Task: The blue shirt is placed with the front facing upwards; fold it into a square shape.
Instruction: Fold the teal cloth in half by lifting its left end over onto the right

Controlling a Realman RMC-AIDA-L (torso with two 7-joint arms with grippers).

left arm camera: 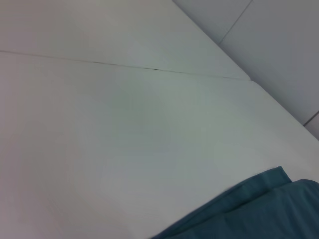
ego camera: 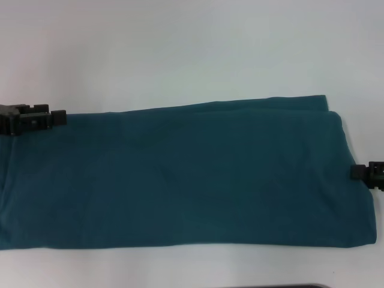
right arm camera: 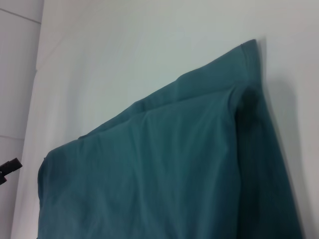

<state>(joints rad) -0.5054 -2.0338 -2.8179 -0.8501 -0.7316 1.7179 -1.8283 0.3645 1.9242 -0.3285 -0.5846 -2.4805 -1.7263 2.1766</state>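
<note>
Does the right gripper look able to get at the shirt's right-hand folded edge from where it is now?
Probably yes. The right gripper is already at that edge of the blue shirt, its tip overlapping it, with nothing between.

We see v. little of the robot, only two bits in the head view. Left gripper [ego camera: 33, 118]: matte black, blocky, stepped outline w/ squared lugs and notches, a few small pale spots on its face, maybe screws, can't tell. Right gripper [ego camera: 369, 174]: also matte black, a small square block sticking out from a bigger chunk cut off by the frame edge, w/ a faint green glint on it. No cables or markings we can make out.
</note>
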